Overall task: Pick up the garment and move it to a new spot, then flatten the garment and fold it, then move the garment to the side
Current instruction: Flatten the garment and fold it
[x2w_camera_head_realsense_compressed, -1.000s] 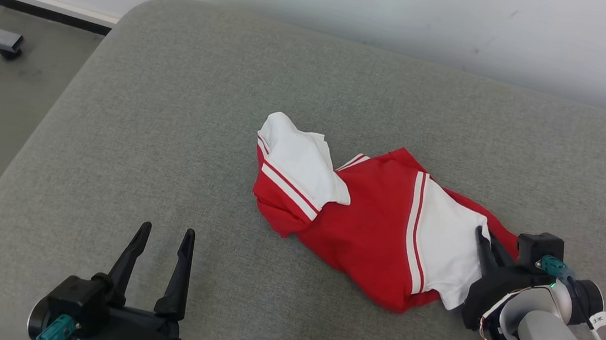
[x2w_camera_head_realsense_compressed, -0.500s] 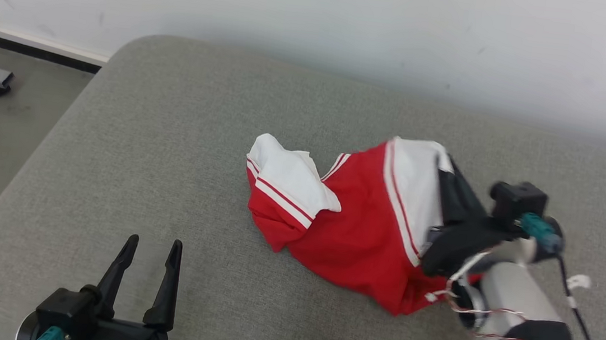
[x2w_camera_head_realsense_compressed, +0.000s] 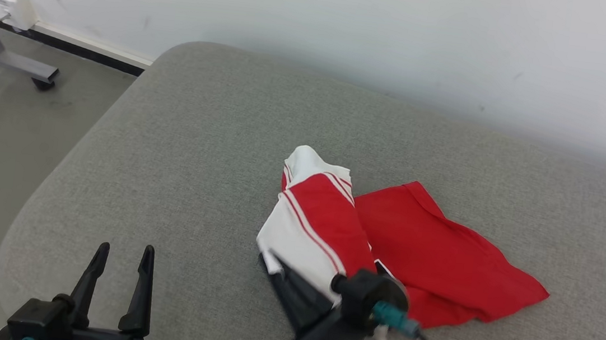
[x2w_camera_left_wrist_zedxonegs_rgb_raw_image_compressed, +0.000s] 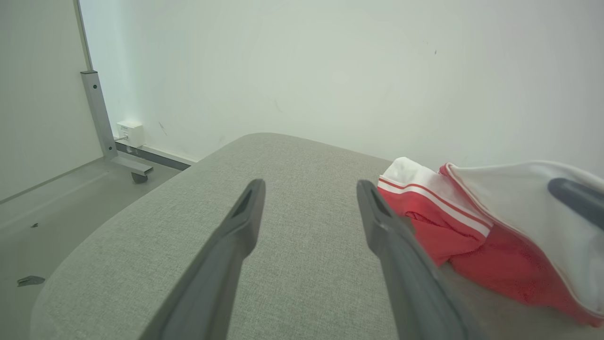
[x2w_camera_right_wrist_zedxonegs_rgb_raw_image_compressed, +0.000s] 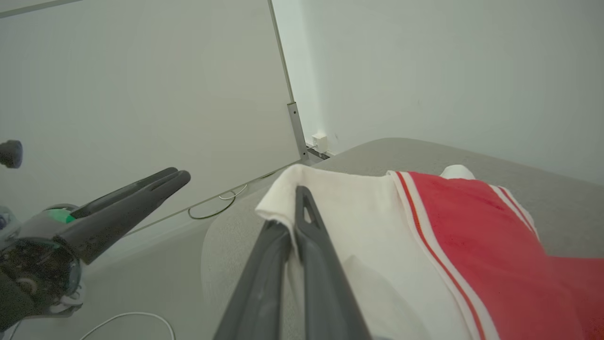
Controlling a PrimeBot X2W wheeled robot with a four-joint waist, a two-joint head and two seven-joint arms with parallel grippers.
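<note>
The right gripper (x2w_camera_head_realsense_compressed: 277,268), at 6 o'clock in the head view, has its fingers pressed together on a white corner of the garment (x2w_camera_head_realsense_compressed: 440,257); the right wrist view shows that white cloth pinched between them. The red-and-white garment sits just right of the middle of the grey padded surface (x2w_camera_head_realsense_compressed: 199,142). Its red panel lies flat toward 3 o'clock, while the white, striped part is raised and drawn over toward 7 o'clock. The left gripper (x2w_camera_head_realsense_compressed: 124,250) hovers at 7 o'clock, fingers apart and holding nothing, well apart from the cloth
</note>
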